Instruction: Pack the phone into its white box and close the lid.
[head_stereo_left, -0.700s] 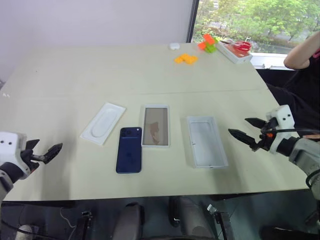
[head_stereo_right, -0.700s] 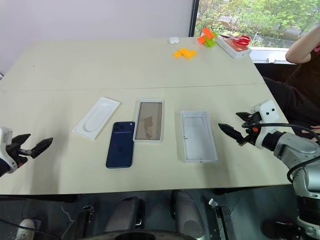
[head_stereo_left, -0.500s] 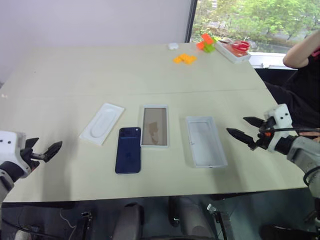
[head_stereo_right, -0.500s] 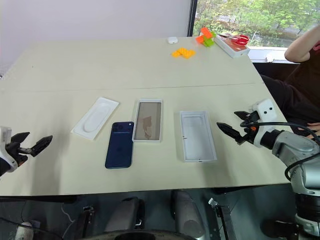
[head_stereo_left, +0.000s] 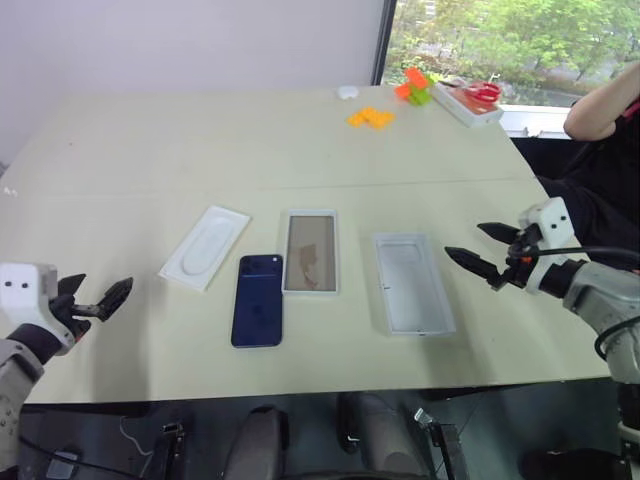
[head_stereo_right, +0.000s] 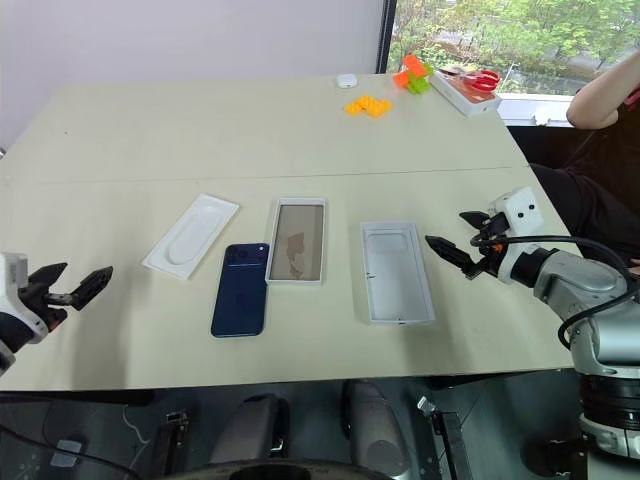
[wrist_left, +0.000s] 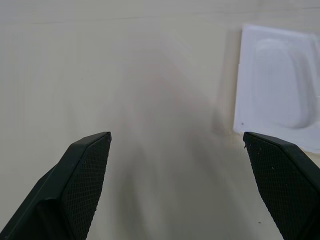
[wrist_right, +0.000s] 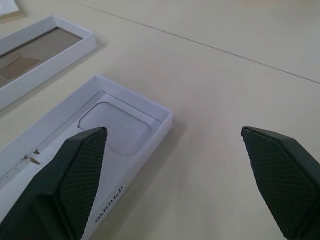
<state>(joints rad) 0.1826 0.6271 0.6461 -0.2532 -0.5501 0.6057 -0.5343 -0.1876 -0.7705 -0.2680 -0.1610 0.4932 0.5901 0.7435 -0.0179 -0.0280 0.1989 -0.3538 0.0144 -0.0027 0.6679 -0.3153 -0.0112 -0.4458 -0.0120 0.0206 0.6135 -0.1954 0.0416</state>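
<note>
Both claws (head_stereo_left: 100, 303) (head_stereo_left: 478, 252) hover spread above the table (head_stereo_left: 200, 150).

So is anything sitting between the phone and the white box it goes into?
Yes, the lid is. The phone lies flat to the left of the white box, with the lid between. The lid lies on the box's left side, in that path.

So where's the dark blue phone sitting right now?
The glossy navy-blue phone lies flat on the pale table, toward the robot's left of centre, between the thin white moulded insert and the shallow white cardboard box.
</note>
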